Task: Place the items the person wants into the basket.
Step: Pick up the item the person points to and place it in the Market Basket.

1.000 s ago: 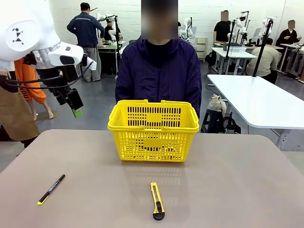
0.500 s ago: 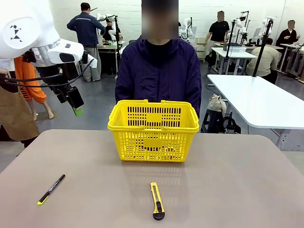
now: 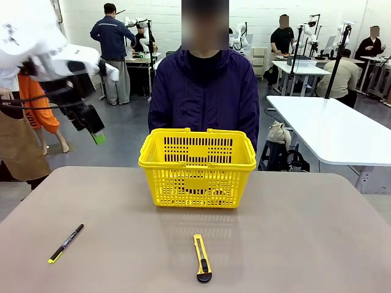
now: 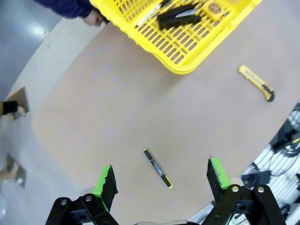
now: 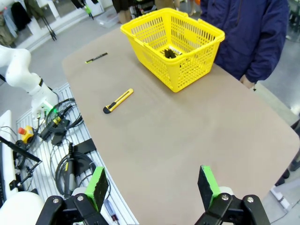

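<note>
Sitting well apart from left end effector (image 3: 93, 129), basket (image 3: 197, 166), mid-table

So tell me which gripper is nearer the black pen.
Left. The left gripper hangs open, high over the table's left edge above the black pen; the right gripper hangs open high over the table's opposite side.

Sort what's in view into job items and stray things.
Job: bright yellow plastic basket holding the round yellow-and-black tape measure, black stapler and slim white marker.
Lying about: yellow utility knife, slim black pen with yellow tip, both on the table.
</note>
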Controlling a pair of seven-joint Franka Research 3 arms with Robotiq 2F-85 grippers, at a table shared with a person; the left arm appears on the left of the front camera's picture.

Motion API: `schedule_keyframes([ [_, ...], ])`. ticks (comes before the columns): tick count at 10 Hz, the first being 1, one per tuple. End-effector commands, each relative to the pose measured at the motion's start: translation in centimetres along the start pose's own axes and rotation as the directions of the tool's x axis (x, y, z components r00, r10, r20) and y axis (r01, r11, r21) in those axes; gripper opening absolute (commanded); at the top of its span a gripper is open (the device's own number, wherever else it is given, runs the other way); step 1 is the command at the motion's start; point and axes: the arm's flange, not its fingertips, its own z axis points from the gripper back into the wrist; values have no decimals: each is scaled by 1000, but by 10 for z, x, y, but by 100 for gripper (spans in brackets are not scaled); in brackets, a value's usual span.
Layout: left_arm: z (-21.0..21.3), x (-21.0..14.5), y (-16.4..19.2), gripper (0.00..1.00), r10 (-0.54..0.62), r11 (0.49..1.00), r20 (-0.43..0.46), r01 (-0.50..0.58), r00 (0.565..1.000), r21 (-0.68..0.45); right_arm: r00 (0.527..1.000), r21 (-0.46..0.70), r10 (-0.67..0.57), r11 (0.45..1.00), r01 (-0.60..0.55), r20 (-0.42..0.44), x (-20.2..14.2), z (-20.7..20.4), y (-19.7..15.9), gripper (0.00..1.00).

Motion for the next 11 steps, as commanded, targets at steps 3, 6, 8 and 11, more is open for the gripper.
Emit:
schedule_keyframes([
  [3,82,-105,97,100,-92,947,249,162,964,-276,1000,9,9,1000,-9,21,1,0,0,100],
  [6,102,-185,163,100,-199,916,421,320,885,-241,1000,9,9,1000,-9,21,1,0,0,100],
  [8,102,-234,193,100,-171,895,541,360,824,-265,1000,9,9,1000,-9,21,1,0,0,100],
  [11,97,-268,212,100,-93,874,634,367,768,-317,1000,9,9,1000,-9,21,1,0,0,100],
])
